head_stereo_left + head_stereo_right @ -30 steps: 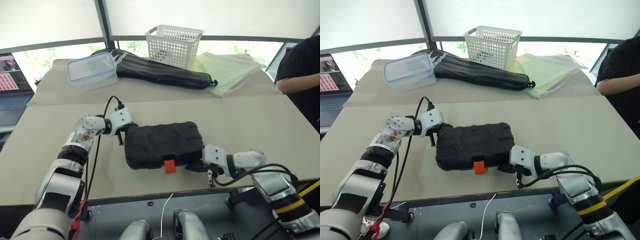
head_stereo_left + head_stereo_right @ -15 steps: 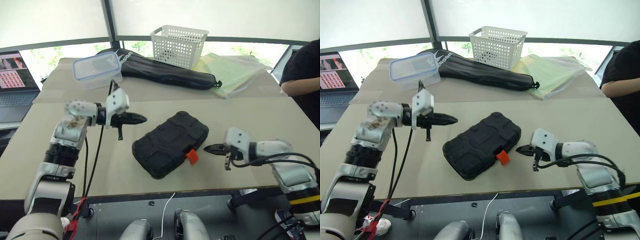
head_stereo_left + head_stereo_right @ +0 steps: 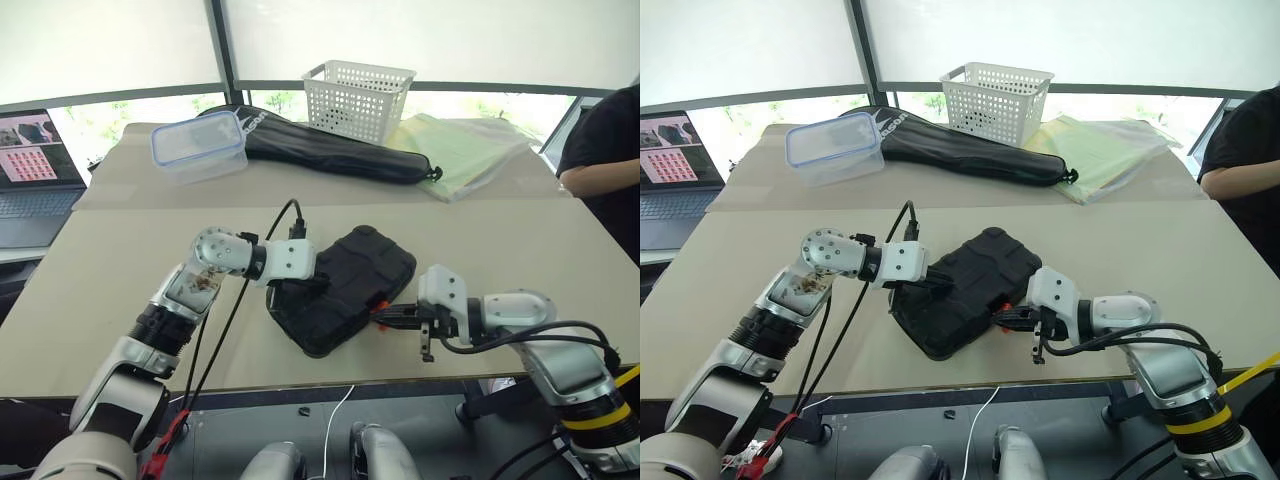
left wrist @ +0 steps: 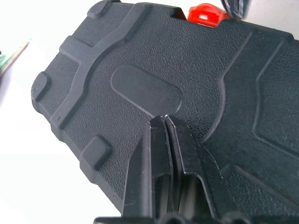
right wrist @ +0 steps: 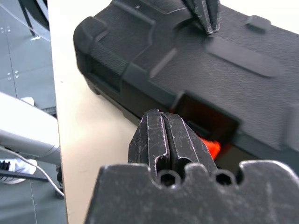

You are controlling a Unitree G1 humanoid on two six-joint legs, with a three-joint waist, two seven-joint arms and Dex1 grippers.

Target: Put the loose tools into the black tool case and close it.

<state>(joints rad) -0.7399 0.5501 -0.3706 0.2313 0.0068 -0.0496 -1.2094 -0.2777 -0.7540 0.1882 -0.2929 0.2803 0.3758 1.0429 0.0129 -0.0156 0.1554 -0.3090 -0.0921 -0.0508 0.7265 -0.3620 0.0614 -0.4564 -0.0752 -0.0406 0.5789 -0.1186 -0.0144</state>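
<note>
The black tool case (image 3: 350, 283) lies closed and askew on the table near its front edge, with its orange latch (image 3: 381, 303) facing the front right. My left gripper (image 3: 320, 284) is shut, and its fingertips (image 4: 164, 117) rest on the textured lid. My right gripper (image 3: 384, 316) is shut too, with its tips at the latch (image 5: 212, 148) on the case's front side. The right wrist view also takes in the left gripper's fingers (image 5: 205, 16) pressing on the lid. The loose tools are out of view.
At the back of the table stand a white basket (image 3: 358, 95), a clear lidded box (image 3: 198, 148), a long black fabric bag (image 3: 330, 150) and yellow-green plastic sleeves (image 3: 460, 145). A laptop (image 3: 30, 165) is at the far left and a person (image 3: 605, 130) at the right edge.
The case has swung from square to askew. My left gripper came from the air at the left down onto the lid. My right gripper moved in to the latch.
</note>
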